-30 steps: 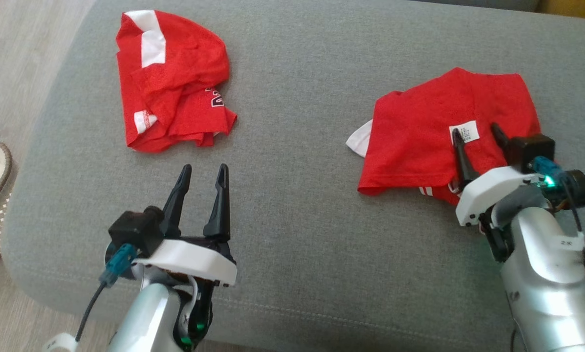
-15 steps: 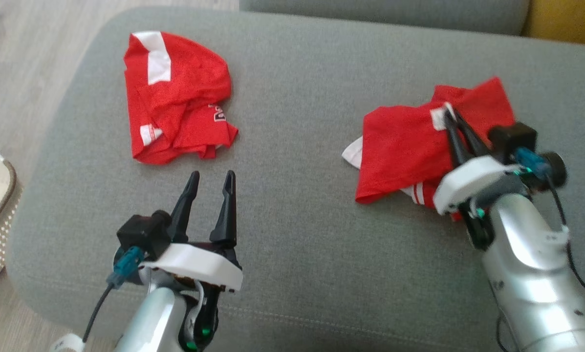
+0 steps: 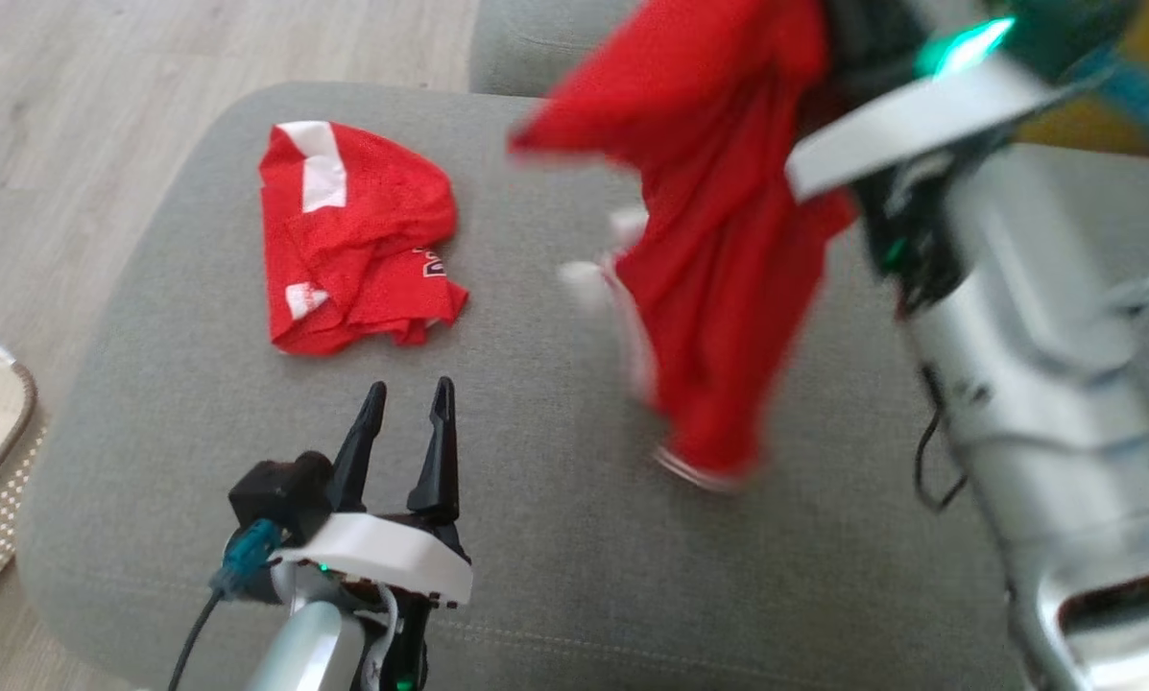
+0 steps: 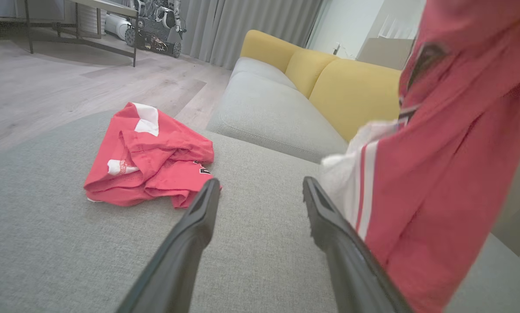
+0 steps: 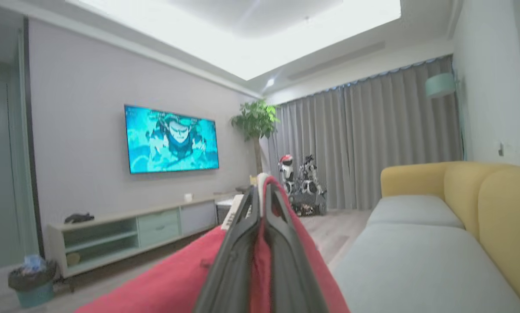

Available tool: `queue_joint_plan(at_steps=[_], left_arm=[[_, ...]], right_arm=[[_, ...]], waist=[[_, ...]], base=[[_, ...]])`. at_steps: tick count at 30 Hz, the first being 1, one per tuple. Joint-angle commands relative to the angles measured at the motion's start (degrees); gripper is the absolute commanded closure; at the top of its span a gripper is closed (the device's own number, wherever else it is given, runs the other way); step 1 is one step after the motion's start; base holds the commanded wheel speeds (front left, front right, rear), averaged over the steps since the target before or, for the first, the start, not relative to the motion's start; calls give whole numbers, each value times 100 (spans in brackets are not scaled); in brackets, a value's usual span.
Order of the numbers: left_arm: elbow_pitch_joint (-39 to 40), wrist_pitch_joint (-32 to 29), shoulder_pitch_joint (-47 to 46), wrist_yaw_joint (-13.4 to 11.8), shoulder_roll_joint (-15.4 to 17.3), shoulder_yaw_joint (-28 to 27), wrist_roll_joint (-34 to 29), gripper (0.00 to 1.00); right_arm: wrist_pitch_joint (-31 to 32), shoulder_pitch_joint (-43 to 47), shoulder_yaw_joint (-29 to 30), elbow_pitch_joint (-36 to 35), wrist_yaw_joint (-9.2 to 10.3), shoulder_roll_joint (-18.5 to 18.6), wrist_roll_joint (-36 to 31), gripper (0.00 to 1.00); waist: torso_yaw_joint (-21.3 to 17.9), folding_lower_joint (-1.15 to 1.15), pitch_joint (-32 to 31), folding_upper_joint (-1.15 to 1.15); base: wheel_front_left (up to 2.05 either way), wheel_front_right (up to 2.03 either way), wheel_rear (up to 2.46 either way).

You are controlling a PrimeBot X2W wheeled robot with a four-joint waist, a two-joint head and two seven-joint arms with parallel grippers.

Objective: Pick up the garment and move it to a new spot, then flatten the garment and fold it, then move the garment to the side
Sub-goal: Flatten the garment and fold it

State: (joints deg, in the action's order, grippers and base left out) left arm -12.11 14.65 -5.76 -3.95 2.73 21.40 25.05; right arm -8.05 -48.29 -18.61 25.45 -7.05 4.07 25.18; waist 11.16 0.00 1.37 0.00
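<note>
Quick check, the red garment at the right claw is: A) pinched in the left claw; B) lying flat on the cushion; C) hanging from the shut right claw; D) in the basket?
C: the red garment hangs from the shut right claw above the grey cushion.

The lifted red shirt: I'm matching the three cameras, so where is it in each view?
Head view: the red shirt hangs blurred, upper centre to right.
Left wrist view: the shirt hangs down the right side.
Right wrist view: the shirt at bottom centre, pinched in the shut right gripper.
Shared landmark: the grey sofa seat.
</note>
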Motion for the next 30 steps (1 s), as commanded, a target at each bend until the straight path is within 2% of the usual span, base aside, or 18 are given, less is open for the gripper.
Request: queue_joint_plan(at_steps=[1,7,12,13,14,18,23,26,30], left_arm=[[207,35,-161,-9,15,-188,34,0],[270,35,-241,-16,15,-196,54,0],[285,35,-385,-1,15,-193,41,0],[282,35,-414,3,15,-193,37,0],[276,35,-441,8,15,-190,35,0],[247,35,-502,14,15,-184,34,0],[180,35,-539,24,15,-197,25,0],[154,35,-534,27,15,-211,37,0],[141,35,-491,24,15,-222,60,0]], right_arm=[[37,-229,136,-204,-44,-11,72,100],[505,108,912,219,-44,763,100,100],[785,772,1661,1115,-44,1494,-213,100],[812,859,1853,1355,-44,1598,-364,80],[823,927,2061,1600,-44,1692,-560,0],[799,1030,2567,2110,-44,1773,-1195,0],[477,1023,3063,2177,-44,1402,-1768,0],[196,1086,2932,1885,-44,1130,-1886,0],[-141,1331,2452,1255,-44,837,-1717,0]], waist=[[-77,0,55,0],[-275,0,296,0],[-422,0,578,0],[-448,0,626,0],[-467,0,666,0],[-528,0,724,0],[-656,0,655,0],[-720,0,509,0],[-797,0,276,0]], base=[[0,0,0],[0,0,0],[0,0,0],[0,0,0],[0,0,0],[0,0,0],[0,0,0],[0,0,0],[0,0,0]])
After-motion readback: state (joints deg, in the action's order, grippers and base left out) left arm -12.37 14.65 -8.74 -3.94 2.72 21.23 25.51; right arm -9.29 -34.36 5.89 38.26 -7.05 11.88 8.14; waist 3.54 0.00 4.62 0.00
